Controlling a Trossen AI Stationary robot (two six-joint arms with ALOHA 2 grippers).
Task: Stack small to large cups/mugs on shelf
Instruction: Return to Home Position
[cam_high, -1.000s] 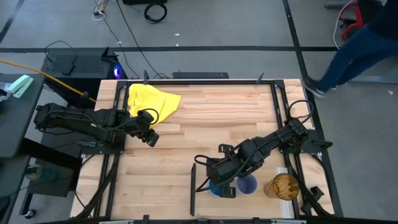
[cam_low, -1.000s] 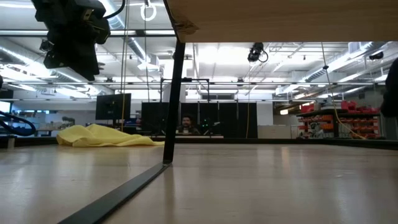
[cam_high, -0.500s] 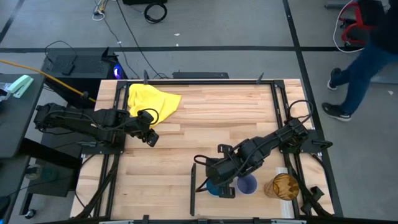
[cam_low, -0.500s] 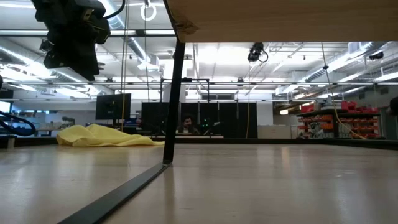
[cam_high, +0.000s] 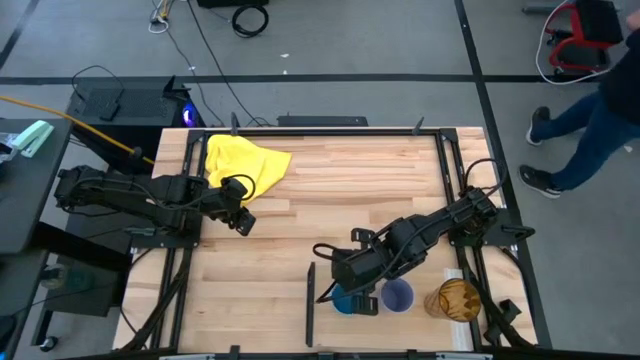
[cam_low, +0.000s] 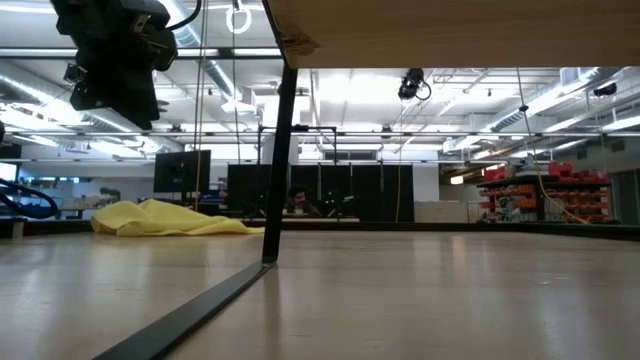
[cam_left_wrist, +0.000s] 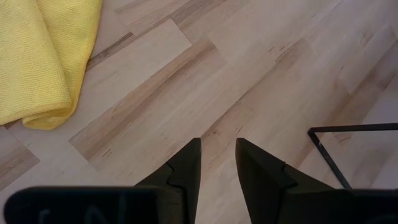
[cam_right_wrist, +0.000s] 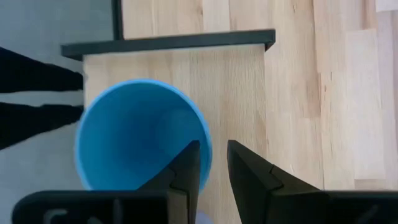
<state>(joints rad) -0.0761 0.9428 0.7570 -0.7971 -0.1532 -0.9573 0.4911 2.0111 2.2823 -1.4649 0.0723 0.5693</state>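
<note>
The small blue cup stands mouth up on the wooden shelf top at the table's near edge. My right gripper has let go of its rim. The lavender cup and the amber tumbler stand upright on their bases to its right, each apart from the others. My left gripper hovers partly open over bare wood near the yellow cloth; it touches nothing. My right gripper is opening and no longer has the blue cup's rim pinched between its two fingers. The fingers come from above, pointing down. The cup is upright over the shelf top; whether its base rests there is hidden.
The shelf's dark frame and slanted leg stand at the near edge, with its board overhead in the low view. The yellow cloth lies at the far left corner. A person walks on the floor beyond the table's right side.
My right gripper has edged slightly toward the table's left and let go of the blue cup. The person beyond the table has walked on to the right. My left arm has kept still.
</note>
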